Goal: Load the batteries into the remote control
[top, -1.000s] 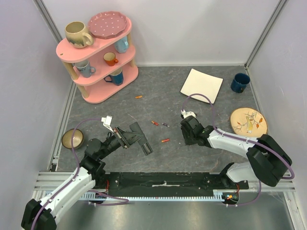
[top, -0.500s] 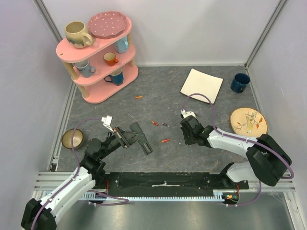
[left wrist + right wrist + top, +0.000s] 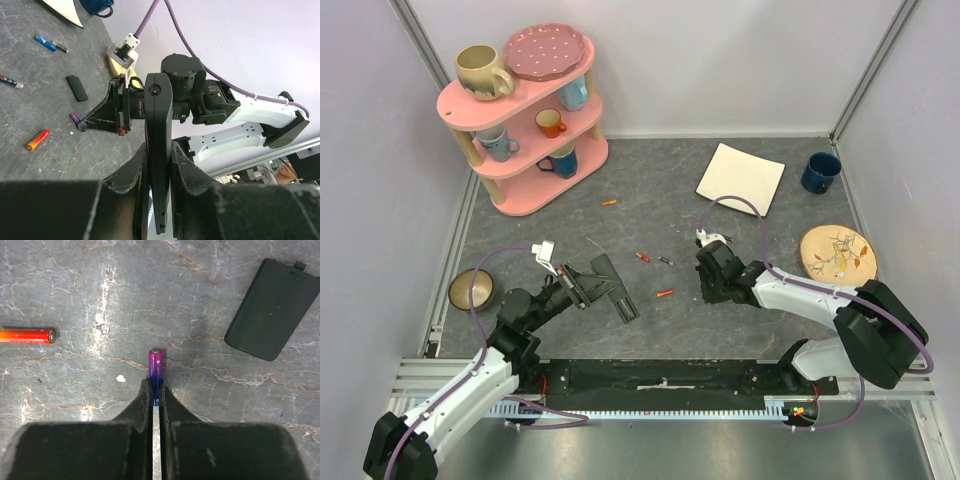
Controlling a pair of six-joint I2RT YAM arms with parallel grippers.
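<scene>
Both jaws: clamped.
L gripper (image 3: 159, 156): on black remote control (image 3: 157, 115), narrow edge showing.
R gripper (image 3: 155, 390): on purple battery (image 3: 155, 365), lying on tabletop (image 3: 200, 270).
Nearby: orange battery (image 3: 27, 335), batt. cover (image 3: 272, 310).

Overhead view looks down; both wrist views close, sharing orange battery (image 3: 37, 139)

Bright, even, diffuse light, soft shadows; right pincer (image 3: 155, 385) blurred up close.
</scene>
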